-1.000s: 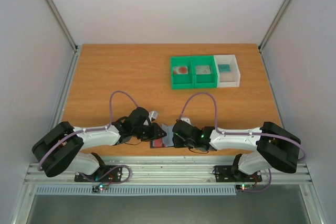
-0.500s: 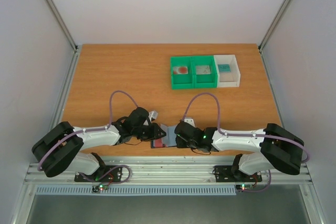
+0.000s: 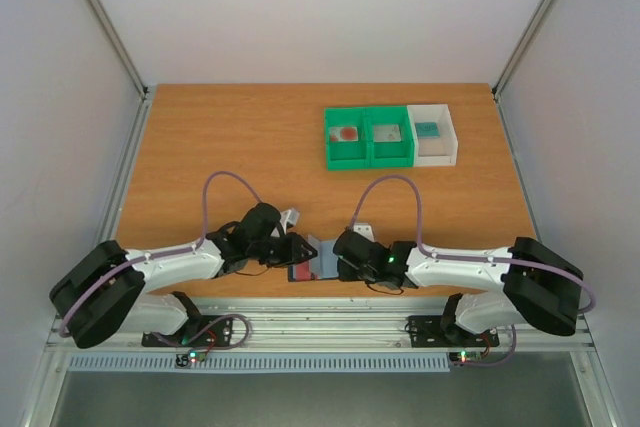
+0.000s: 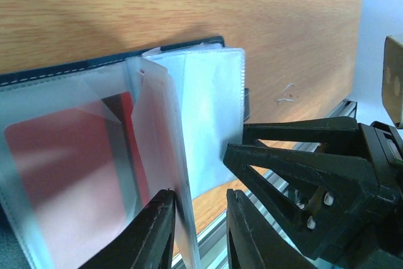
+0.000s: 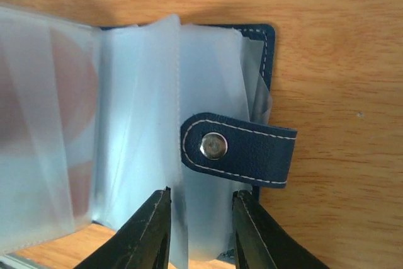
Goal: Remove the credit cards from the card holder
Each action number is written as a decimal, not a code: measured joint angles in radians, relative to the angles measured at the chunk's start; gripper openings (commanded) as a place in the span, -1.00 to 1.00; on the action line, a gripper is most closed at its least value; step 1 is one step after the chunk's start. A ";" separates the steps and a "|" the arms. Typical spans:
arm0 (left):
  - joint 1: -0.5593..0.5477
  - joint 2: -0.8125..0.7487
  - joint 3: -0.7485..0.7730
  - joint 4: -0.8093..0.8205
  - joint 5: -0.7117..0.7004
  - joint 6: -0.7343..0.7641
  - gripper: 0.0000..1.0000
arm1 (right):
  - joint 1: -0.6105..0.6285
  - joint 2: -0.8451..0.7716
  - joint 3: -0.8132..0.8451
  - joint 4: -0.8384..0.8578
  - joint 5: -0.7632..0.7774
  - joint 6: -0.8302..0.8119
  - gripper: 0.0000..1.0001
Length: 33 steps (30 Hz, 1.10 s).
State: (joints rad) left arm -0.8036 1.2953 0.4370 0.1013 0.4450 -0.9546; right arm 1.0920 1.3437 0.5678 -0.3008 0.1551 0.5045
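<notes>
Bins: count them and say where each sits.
3, in a row at the far right of the table: the left green bin, the middle green bin, and the white bin at the right end. None seems hidden.

Card holder at the desk's near edge, largely covered by left gripper and right gripper. Red card blurred behind sleeves. Contents of bins too small to identify.

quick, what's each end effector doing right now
left end effector: open, a clear card sleeve loose in the gap
right end effector: astride the wallet pages, grip cannot be told
</notes>
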 measured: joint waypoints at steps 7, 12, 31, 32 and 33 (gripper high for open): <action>-0.001 -0.018 0.008 -0.015 -0.008 0.000 -0.75 | 0.000 -0.088 0.000 0.003 -0.025 -0.025 -0.26; -0.003 -0.018 0.008 -0.025 -0.009 -0.002 -0.76 | 0.000 -0.088 -0.001 0.085 -0.090 -0.041 -0.14; -0.011 -0.012 0.013 -0.035 -0.016 -0.003 -0.66 | 0.000 -0.025 -0.037 0.296 -0.253 -0.059 0.07; -0.011 -0.012 0.015 -0.038 -0.017 -0.003 -0.65 | 0.000 -0.022 -0.037 0.296 -0.254 -0.059 0.03; -0.011 -0.012 0.017 -0.038 -0.017 -0.003 -0.65 | 0.000 -0.020 -0.037 0.295 -0.253 -0.059 -0.03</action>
State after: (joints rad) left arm -0.8150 1.2835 0.4538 0.0631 0.4282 -0.9577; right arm 1.0920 1.3235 0.5312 -0.0055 -0.0982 0.4458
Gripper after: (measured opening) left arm 0.170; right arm 0.542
